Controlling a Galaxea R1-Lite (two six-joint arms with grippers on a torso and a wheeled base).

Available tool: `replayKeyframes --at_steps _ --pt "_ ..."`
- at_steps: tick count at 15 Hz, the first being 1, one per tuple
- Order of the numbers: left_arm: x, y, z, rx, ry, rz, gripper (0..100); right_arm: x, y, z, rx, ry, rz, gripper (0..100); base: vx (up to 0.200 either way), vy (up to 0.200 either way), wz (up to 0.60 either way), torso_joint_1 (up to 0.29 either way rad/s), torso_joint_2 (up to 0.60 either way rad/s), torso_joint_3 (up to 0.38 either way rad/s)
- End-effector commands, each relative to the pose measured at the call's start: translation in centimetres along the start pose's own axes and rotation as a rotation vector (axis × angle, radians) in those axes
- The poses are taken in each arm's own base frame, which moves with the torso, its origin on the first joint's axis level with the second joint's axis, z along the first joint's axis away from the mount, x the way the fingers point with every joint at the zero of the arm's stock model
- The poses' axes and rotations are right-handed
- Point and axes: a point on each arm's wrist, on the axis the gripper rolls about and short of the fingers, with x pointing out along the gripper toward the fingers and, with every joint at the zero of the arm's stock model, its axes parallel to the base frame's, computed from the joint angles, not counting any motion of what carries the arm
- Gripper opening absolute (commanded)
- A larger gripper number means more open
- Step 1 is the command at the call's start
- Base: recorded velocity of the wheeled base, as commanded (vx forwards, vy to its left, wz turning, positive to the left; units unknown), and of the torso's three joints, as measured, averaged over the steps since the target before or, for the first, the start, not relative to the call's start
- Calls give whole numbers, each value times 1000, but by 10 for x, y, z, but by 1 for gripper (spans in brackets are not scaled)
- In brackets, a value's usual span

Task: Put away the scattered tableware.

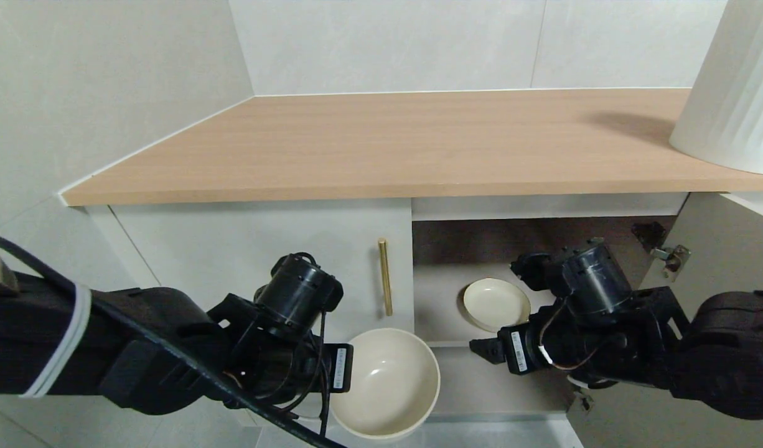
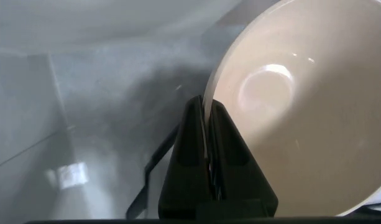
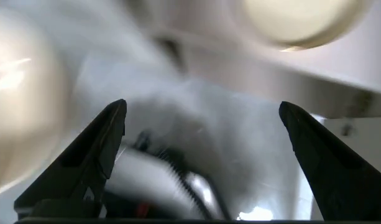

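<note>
The rim of the bowl (image 1: pixel 384 382) is clamped between the left gripper (image 2: pixel 210 121) jaws, just outside the open cabinet (image 1: pixel 437 298). The right gripper (image 3: pixel 201 109) jaws are spread, empty, at the cabinet mouth. A plate (image 1: pixel 496 303) is inside. Stowing seems under way; the bowl must next be carried in beside the plate.

Pale wood tabletop (image 1: pixel 419 143) set into a corner of light tiled wall (image 1: pixel 388 43). At its right end, standing on it, a tall white ribbed cylinder (image 1: pixel 736 93). Below, closed grey cabinet door (image 1: pixel 251 255) with upright brass handle (image 1: pixel 385 277) near its right edge. Further right, second door (image 1: pixel 717 242) swung open, metal hinge (image 1: pixel 671 258) on its inner face.
</note>
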Motion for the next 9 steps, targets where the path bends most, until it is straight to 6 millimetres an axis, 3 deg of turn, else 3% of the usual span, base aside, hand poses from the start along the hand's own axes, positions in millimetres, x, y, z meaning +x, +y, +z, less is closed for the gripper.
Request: replayKeyframes --at_steps 1,9 --pt "14 -5 -7 23 42 16 0 -22 13 2 -26 -31 56 100 0 0 0 0 0 0" --pt "5 -13 -7 40 19 -14 0 0 36 -21 -90 68 83 100 0 0 0 0 0 0"
